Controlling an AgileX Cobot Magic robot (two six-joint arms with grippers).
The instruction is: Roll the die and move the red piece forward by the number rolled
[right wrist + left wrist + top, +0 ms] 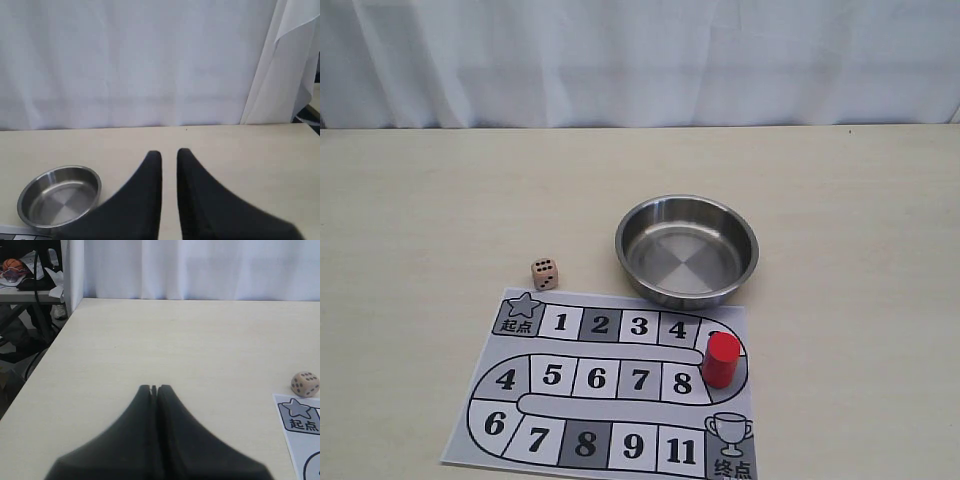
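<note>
The die (545, 273) lies on the table just beyond the paper game board (580, 440), near its star start square; the left wrist view also shows the die (305, 384). The red piece (721, 359) stands upright at the board's right bend, past square 4 of the top row. My left gripper (154, 387) is shut with nothing in it, well short of the die. My right gripper (169, 152) stands slightly open and empty over bare table, to the right of the bowl. Neither gripper shows in the exterior view.
A shallow steel bowl (687, 250) sits empty behind the board; it also appears in the right wrist view as the bowl (59, 197). White curtains hang behind the table. The table's left edge (47, 352) drops off to clutter on the floor.
</note>
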